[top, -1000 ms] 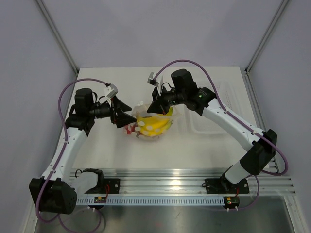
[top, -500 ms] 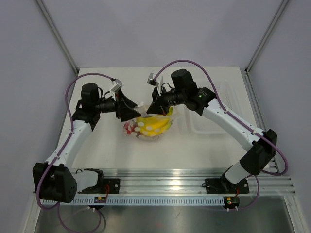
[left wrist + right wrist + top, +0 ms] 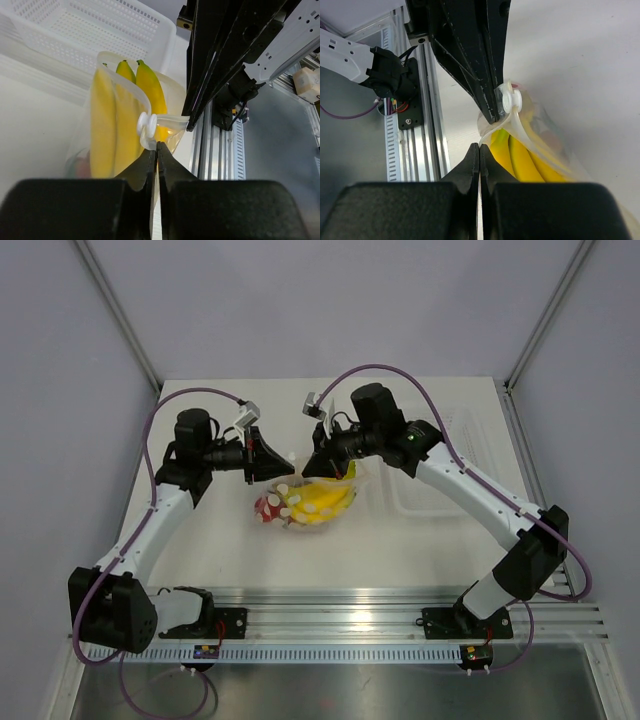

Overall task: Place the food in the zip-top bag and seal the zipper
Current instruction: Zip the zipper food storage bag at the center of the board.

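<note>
Pale lilac walls and a slanted metal frame close in a white surface, with a ribbed aluminium rail along its near edge where both arms are bolted. Near the middle sits the zip-top bag, and the food is already inside it: the yellow bananas fill most of the pouch and the red strawberries press against its left end. Loading therefore looks finished, and what is left is the zipper. The left tool is pinched narrow on the bag's upper rim, thin film caught between its fingers. The right tool is likewise closed tight on the rim from the opposite side, so the bag's top edge hangs between the two, well above the surface. A small white round piece sits on the rim between the tools. From the left wrist view the rim curves away from the bananas as though the mouth gapes, so the seal is probably not pressed along its length, though this cannot be told for certain. A white perforated basket lies to the right, apart from the bag. No brand or label can be read; the bag carries only pale dots, and the small stickers on the rail are too small to make out.
</note>
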`<state>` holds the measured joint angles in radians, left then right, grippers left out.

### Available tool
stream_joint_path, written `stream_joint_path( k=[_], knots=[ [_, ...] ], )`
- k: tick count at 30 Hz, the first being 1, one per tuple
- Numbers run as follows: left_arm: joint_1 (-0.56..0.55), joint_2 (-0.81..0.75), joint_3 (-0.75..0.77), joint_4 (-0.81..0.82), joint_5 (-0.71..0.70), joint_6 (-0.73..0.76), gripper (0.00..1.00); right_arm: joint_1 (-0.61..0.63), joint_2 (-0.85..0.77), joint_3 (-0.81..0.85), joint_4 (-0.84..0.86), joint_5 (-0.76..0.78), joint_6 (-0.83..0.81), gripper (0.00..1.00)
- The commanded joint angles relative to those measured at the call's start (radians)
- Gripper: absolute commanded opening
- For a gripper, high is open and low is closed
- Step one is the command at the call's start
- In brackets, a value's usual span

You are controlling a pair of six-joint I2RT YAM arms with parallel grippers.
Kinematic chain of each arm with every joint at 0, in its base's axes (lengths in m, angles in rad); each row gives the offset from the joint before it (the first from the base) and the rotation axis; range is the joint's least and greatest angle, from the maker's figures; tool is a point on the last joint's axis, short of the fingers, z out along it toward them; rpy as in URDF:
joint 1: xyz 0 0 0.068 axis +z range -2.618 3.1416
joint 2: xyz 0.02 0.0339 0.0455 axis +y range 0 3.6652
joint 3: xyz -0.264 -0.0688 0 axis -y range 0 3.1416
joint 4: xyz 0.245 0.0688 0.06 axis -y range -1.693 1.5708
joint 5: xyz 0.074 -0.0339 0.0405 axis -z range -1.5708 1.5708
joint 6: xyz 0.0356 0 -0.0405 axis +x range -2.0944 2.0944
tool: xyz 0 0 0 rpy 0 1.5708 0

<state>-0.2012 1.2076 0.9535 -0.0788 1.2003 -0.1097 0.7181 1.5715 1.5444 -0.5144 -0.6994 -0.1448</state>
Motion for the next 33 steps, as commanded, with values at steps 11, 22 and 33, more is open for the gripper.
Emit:
stream_joint_path(
  k=[11,22,33],
  knots=[
    [-0.006,-0.02,0.085,-0.088,0.008,0.104,0.0,-0.003,0.048,0.201,-0.179,0.13,-0.111,0.6],
    [-0.007,-0.011,0.11,-0.122,0.012,0.137,0.0,-0.009,0.18,0.436,-0.369,-0.006,-0.214,0.57],
    [-0.006,-0.014,0.117,-0.131,0.013,0.143,0.0,-0.008,0.226,0.465,-0.403,-0.086,-0.22,0.5]
  ],
)
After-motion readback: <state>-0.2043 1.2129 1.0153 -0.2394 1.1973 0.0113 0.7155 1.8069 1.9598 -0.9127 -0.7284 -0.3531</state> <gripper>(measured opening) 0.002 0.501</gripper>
